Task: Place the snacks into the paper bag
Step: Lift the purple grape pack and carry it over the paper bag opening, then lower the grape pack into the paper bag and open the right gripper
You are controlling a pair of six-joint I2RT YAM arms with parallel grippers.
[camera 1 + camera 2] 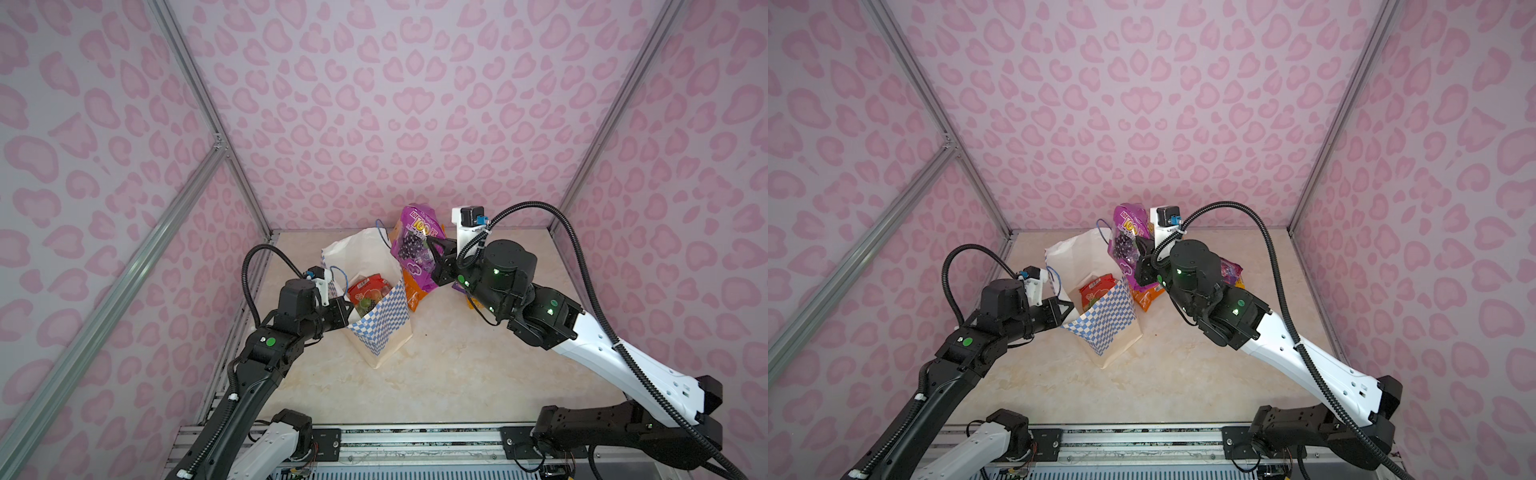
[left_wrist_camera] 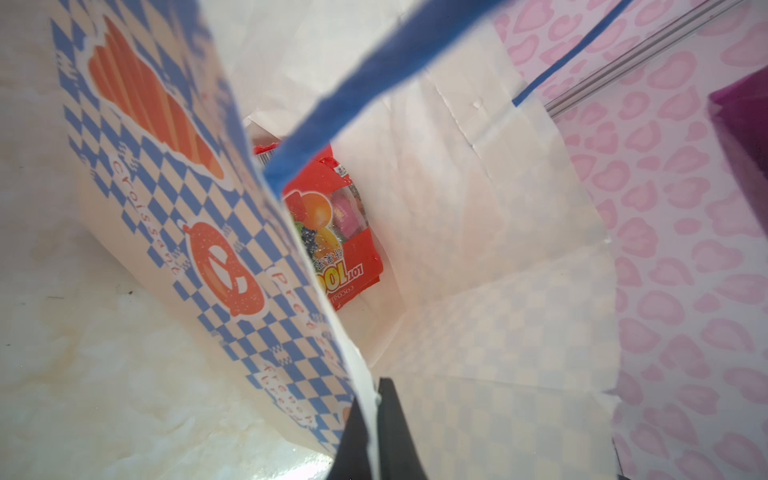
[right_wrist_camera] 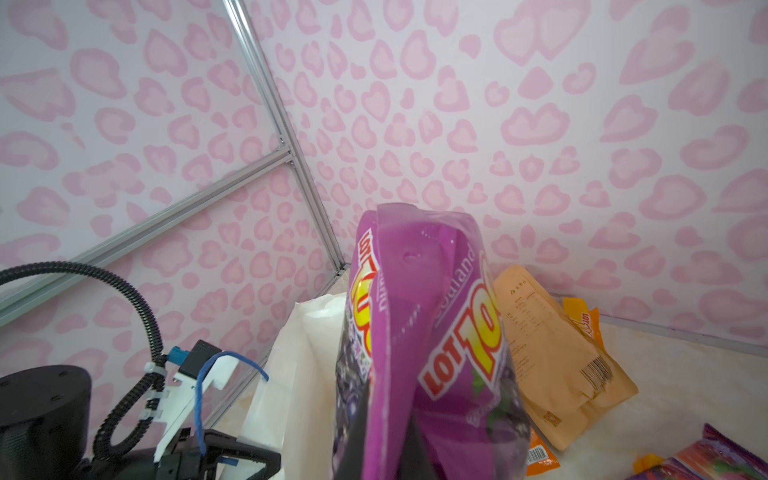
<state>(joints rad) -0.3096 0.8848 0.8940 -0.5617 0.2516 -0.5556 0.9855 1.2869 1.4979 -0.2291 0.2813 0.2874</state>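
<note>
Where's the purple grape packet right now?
In a top view the purple packet hangs lifted near the back wall, pinched by the right gripper, just right of the open paper bag and above an orange packet.

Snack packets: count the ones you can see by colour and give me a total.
Purple packets: 2
Red packet: 1
Orange packets: 2
Tan pouch: 1
Total: 6 in view; more may be hidden.

Purple packet [image 3: 415, 332], yellow-red lettering, at right gripper [image 1: 434, 249]; cream paper bag [image 1: 382, 328], blue-white checkered, at left gripper [image 1: 348, 311]; red packet [image 2: 345, 249], perhaps fruit-printed.
</note>
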